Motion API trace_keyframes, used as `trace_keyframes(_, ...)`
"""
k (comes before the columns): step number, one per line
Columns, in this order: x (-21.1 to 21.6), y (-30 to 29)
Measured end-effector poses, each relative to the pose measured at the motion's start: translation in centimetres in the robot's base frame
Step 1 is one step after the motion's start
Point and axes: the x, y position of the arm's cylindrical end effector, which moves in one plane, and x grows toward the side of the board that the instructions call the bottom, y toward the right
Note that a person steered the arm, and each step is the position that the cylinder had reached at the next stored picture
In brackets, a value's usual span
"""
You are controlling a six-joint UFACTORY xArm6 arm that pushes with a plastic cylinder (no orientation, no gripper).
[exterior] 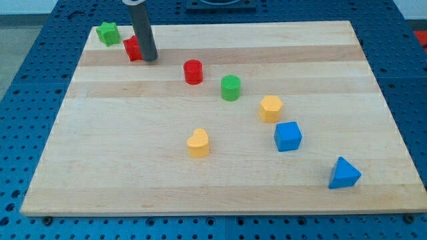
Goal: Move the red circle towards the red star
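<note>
Nearest the view's bottom sits the blue triangle (344,174) at the right, then the yellow heart (198,143) and the blue cube (288,136), with the yellow hexagon (271,108) and green circle (231,87) farther up the wooden counter (120,167). Beyond them stands the red circle (193,71), alone, well apart from the red star (133,48) at the view's upper left. It looks light, rigid and smooth-sided, so it should slide readily, though it may roll off a glancing push; contact belongs on its right flank, low and centred. My tip (148,59) rests just right of the red star, between the two, so it must circle round. There is no pincer, only the rod. A green star (107,33) lies farthest, beside the red one.
</note>
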Motion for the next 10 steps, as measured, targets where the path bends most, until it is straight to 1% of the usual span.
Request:
trace_keyframes(1, -0.5, 0.2)
trace_keyframes(2, -0.5, 3.4)
trace_keyframes(4, 0.0, 16.0)
trace_keyframes(5, 2.0, 17.5)
trace_keyframes(7, 6.0, 17.4)
trace_keyframes(8, 6.7, 16.3)
trace_keyframes(10, 6.7, 11.3)
